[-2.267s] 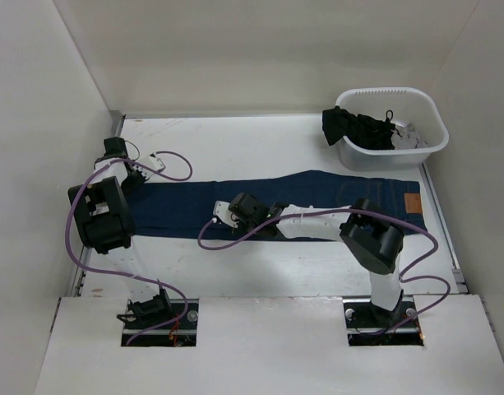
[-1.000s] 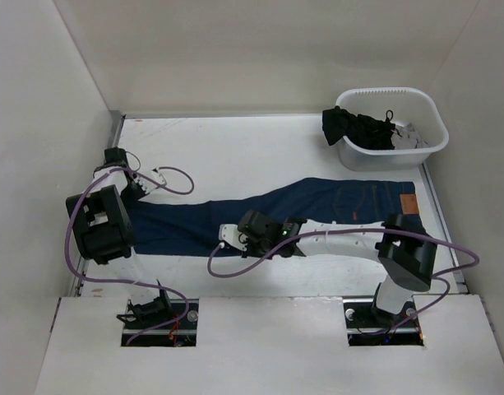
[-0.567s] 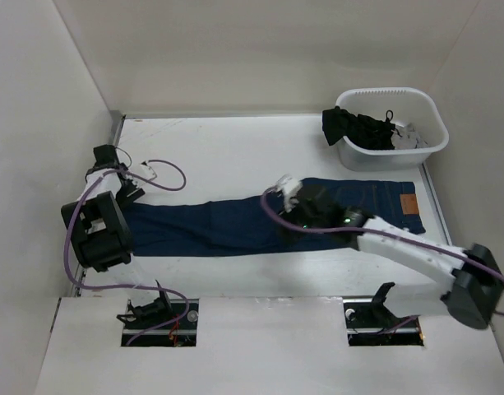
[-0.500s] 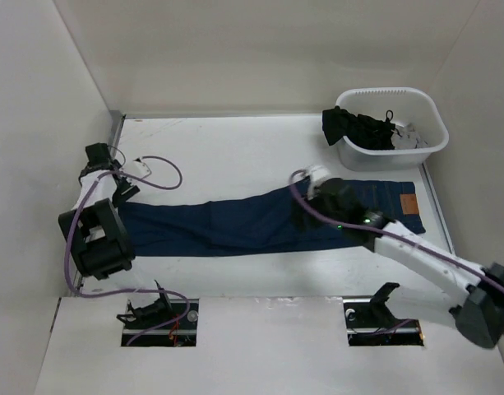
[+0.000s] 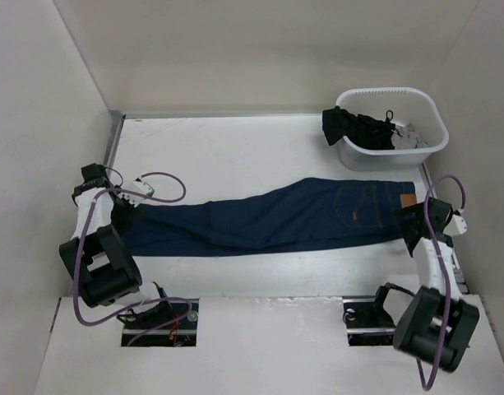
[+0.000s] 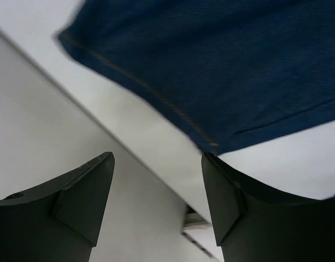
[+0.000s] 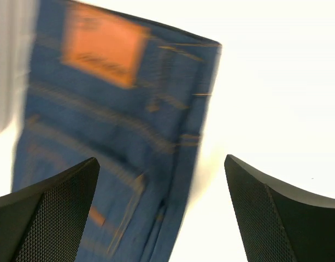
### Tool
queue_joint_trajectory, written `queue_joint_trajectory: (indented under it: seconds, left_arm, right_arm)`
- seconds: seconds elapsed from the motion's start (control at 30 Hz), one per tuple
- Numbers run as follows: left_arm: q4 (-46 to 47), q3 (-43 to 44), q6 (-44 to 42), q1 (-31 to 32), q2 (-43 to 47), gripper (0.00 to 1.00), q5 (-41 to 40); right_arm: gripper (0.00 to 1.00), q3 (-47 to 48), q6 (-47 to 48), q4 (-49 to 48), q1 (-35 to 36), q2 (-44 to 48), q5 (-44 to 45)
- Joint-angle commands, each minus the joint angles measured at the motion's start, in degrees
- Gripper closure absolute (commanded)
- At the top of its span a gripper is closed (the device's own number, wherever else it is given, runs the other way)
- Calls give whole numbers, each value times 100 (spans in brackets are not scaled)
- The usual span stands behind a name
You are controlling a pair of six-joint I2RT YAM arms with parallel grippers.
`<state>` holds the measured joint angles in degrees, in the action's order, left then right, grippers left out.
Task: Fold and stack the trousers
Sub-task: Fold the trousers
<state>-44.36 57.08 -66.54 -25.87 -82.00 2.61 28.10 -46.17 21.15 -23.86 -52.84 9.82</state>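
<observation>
The trousers [image 5: 268,216], dark blue jeans, lie flat and stretched across the table, with the leg hems at the left and the waistband with its tan patch [image 5: 410,200] at the right. My left gripper [image 5: 120,216] hovers open over the hem end [image 6: 211,65], with nothing between its fingers [image 6: 85,191]. The right gripper [image 5: 414,224] is wide open just above the waistband corner [image 7: 172,109] and holds nothing. The tan patch [image 7: 101,43] shows ahead of the right gripper's fingers [image 7: 276,202]. Both wrist views are blurred by motion.
A white basket [image 5: 432,107] with black garments [image 5: 362,127] stands at the back right, just beyond the waistband. The left wall [image 6: 58,120] is close to the left gripper. The table's right edge [image 5: 449,239] runs beside the right gripper.
The right arm swung from the middle of the trousers to the waistband end and opened wide. The left gripper opened, let go of the leg end and drew back towards the near side.
</observation>
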Motion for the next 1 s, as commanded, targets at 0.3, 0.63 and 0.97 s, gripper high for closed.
queue_joint_trajectory:
  seconds: [0.3,0.63,0.97]
  left_arm:
    - [621,-109,178,437,-668,39,-481]
    - [1525,180,-341,631,-2056,46,-770]
    - [2696,1437,-376,930,-2700,46,-859]
  right_arm:
    - [17,469,-1226,-1525,-282,-2345,-569]
    - [100,144,-2069,-2192,-423,-2074,-597]
    - [100,178,-2397,-2448,-291,-1615,73]
